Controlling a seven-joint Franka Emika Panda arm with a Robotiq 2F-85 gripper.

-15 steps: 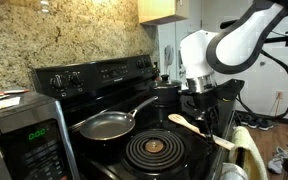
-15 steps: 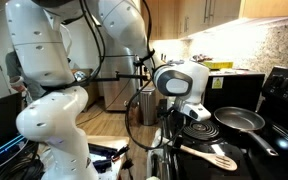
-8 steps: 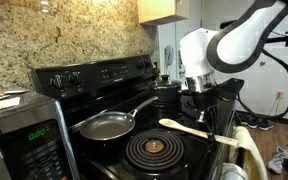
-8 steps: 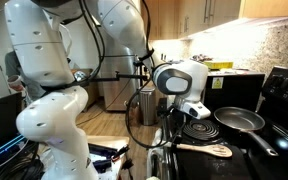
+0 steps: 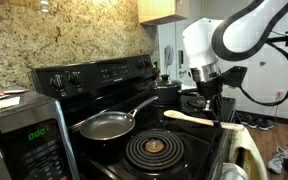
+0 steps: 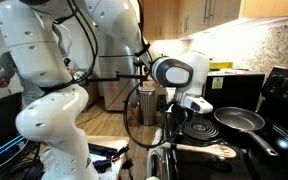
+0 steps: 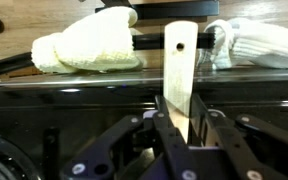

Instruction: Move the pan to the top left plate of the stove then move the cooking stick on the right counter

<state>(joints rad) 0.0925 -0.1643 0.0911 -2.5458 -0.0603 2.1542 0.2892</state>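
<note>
Your fingers [image 7: 156, 128] clench the long pale wooden spatula [image 7: 181, 70] off-centre, above the black stove's [image 5: 94, 75] front edge. The grey round frying pan [image 5: 106, 125] sits further back. Swing fast and the spatula may pivot, slip and drop.

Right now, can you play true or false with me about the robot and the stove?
1. The gripper is pinching the wooden cooking stick. True.
2. The cooking stick is lying inside the pan. False: the gripper holds it, off to the side and apart from the pan.
3. The pan sits on the black stove. True.
4. The pan is full of food. False: its grey inside looks empty.
5. The stick has a small hole near one end. True, it shows in the wrist view.
</note>
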